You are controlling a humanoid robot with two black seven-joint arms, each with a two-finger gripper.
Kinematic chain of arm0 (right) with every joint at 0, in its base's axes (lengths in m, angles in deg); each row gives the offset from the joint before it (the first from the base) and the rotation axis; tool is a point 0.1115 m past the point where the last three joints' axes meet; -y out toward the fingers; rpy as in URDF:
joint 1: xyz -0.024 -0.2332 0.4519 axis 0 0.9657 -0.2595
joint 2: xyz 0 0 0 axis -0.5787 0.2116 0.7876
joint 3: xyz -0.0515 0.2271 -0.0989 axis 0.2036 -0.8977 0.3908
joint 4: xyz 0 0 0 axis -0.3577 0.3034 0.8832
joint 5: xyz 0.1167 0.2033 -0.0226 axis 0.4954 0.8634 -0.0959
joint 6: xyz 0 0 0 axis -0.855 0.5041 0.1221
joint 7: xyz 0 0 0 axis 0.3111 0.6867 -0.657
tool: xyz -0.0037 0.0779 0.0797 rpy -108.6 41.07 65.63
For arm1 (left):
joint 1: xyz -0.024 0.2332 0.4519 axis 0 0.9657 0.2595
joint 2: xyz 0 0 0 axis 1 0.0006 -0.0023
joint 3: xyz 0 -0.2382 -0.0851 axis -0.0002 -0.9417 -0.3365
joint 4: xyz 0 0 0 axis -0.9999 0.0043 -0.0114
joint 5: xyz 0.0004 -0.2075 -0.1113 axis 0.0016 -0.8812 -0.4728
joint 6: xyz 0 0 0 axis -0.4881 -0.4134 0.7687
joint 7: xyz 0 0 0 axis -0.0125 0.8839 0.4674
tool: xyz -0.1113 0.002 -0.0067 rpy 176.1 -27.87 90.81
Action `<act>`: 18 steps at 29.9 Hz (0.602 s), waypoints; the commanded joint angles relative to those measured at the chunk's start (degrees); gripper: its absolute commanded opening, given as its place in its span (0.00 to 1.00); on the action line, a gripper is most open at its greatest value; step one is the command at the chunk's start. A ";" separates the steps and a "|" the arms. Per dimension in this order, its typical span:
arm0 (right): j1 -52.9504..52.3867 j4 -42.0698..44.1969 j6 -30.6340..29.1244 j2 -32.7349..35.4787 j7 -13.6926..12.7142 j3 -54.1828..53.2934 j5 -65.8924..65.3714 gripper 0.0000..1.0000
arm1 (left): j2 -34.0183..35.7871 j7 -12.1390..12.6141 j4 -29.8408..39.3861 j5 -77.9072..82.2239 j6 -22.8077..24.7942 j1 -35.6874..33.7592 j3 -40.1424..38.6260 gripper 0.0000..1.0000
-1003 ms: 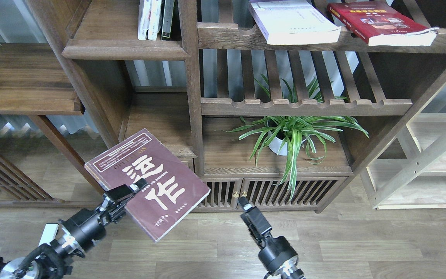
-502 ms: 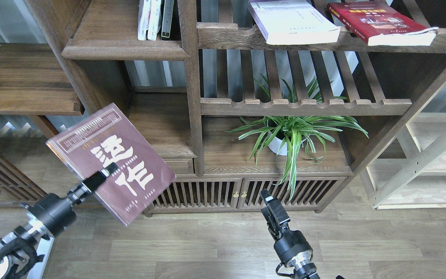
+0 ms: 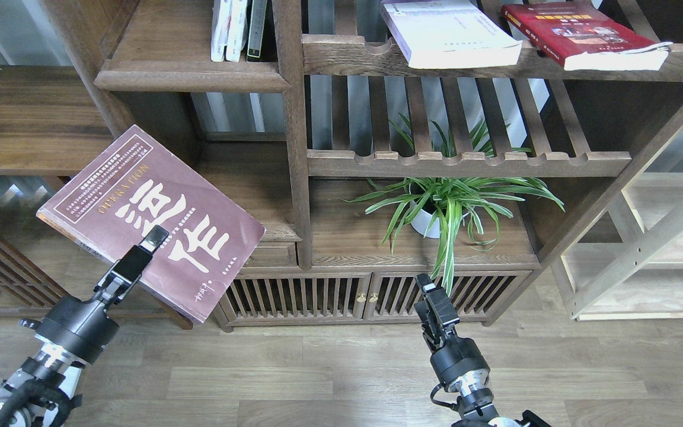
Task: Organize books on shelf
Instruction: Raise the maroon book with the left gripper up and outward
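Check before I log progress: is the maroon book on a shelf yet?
No. The maroon book is tilted in mid-air, gripped by the left pincer, resting on no shelf.

Left arm: enters from the lower-left corner, black, cabled at the base, angled up and to the right. Left gripper (image 3: 147, 242): far end of that arm, one finger lying across the cover of the maroon book (image 3: 152, 216), clamped on it and holding it in the air. Right arm: rises from the bottom edge, right of centre, leaning slightly left. Right gripper (image 3: 427, 289): seen lengthwise, fingers indistinguishable, holding nothing.
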 commanded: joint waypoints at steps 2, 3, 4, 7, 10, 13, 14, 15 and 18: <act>0.01 0.00 0.00 -0.01 0.00 -0.28 -0.04 0.99 | -0.18 0.48 4.62 0.88 0.00 1.82 -2.42 0.00; 0.01 0.00 0.00 -0.01 0.00 -0.28 -0.04 0.99 | -0.18 0.92 5.24 0.97 0.00 1.82 -3.82 0.00; 0.01 0.00 0.00 -0.01 0.00 -0.28 0.05 0.99 | -0.18 1.88 5.94 1.49 0.00 1.82 -5.84 0.00; 0.01 0.00 0.00 -0.01 0.00 -0.28 0.05 0.99 | -0.18 3.30 7.26 1.85 0.00 1.82 -9.19 0.00; 0.01 0.00 0.00 -0.01 0.00 -0.28 0.05 0.99 | -0.18 3.30 7.53 1.85 0.00 1.29 -11.82 0.00; 0.01 0.00 0.00 -0.01 0.00 -0.28 0.05 0.99 | -0.18 3.21 7.53 1.76 0.00 0.94 -13.15 0.00; 0.01 0.00 0.00 -0.01 0.00 -0.28 0.05 0.99 | -0.18 3.12 7.53 1.50 0.00 0.94 -13.24 0.00; 0.01 0.00 0.00 -0.01 0.00 -0.28 0.05 0.99 | -0.18 3.03 7.53 1.41 0.00 0.94 -13.33 0.00; 0.01 0.00 0.00 -0.01 0.00 -0.28 0.14 0.99 | -0.18 3.12 7.53 1.41 0.00 0.77 -14.03 0.00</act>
